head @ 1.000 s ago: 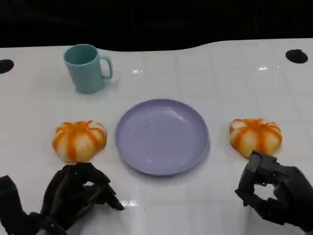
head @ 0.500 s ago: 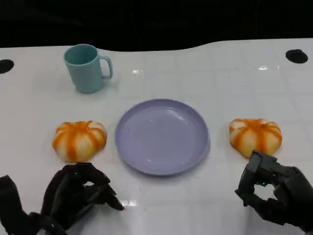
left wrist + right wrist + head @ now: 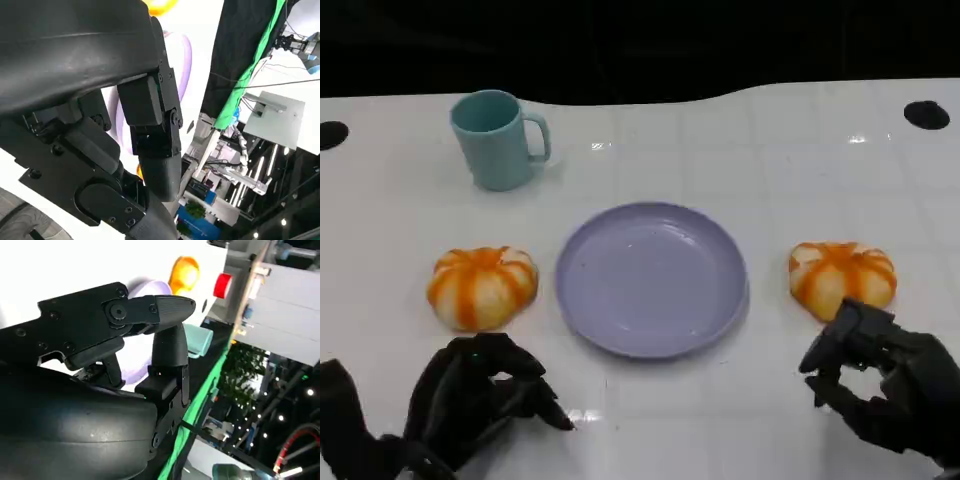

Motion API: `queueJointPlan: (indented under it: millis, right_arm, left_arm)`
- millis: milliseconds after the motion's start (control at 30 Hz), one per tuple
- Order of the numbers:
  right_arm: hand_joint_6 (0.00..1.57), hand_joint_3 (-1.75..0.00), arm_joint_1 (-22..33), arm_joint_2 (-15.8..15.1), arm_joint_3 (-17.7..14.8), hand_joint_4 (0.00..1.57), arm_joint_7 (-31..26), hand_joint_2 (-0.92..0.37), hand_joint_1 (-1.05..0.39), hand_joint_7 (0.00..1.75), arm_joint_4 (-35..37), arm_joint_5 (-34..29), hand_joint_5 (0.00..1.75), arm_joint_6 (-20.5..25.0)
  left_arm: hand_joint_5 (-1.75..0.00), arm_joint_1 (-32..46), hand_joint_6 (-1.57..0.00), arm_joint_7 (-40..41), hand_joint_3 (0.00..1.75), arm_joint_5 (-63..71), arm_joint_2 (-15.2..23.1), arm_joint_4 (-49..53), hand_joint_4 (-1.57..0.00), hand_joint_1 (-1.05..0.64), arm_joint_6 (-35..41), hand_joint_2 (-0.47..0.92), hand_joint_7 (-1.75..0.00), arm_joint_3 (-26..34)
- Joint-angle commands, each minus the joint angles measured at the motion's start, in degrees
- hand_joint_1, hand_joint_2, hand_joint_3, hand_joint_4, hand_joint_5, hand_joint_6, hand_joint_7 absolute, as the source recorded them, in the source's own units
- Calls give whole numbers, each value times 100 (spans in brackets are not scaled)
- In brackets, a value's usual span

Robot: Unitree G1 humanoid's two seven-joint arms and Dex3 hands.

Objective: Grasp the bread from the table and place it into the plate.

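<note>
Two orange-striped bread buns lie on the white table, one on each side of the lavender plate [image 3: 652, 278]. The left bun [image 3: 482, 286] sits just beyond my left hand [image 3: 480, 395], whose fingers are curled in on nothing. The right bun [image 3: 842, 277] lies right in front of my right hand [image 3: 875, 375], whose fingers are nearly closed and almost reach the bun's near edge without holding it. In the right wrist view the plate [image 3: 140, 290] and a bun [image 3: 183, 271] show past the fingers. The plate's rim [image 3: 182, 55] appears in the left wrist view.
A teal mug [image 3: 498, 138] stands at the back left, well beyond the left bun. Black round holes mark the table at the far left [image 3: 330, 133] and far right [image 3: 926, 114]. The table's far edge meets a dark background.
The fingers of my right hand have lifted slightly. The left hand, both buns, the plate and the mug have stayed where they were.
</note>
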Motion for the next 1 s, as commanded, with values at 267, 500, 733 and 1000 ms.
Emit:
queueJointPlan:
  millis: [267, 500, 733, 1000]
  right_arm:
    - [43, -24, -154, -266, -338, 41, -181, -92, -48, 66, -382, -288, 105, -40]
    - [50, -15, -280, -584, -560, 35, -685, -92, -48, 29, -576, -1190, 74, -235]
    - [43, -8, -409, -1121, -690, 21, -1382, -92, -47, 8, -834, -2615, 48, -309]
    - [33, -1, -477, -1512, -565, 7, -1605, -90, -46, 0, -1227, -3455, 33, 226]
  left_arm:
    - [-60, -28, -157, -8, 0, 4, 116, -1, -157, -105, -8, 61, -36, -3]
    - [-60, -22, -157, 8, 0, 16, 119, -13, -157, -105, -19, 61, -37, -13]
    - [-60, -35, -157, -15, 0, 15, 134, 15, -157, -105, -21, 61, -37, -13]
    - [-60, -75, -157, -9, 0, 13, 122, 91, -157, -105, -51, 61, -37, -7]
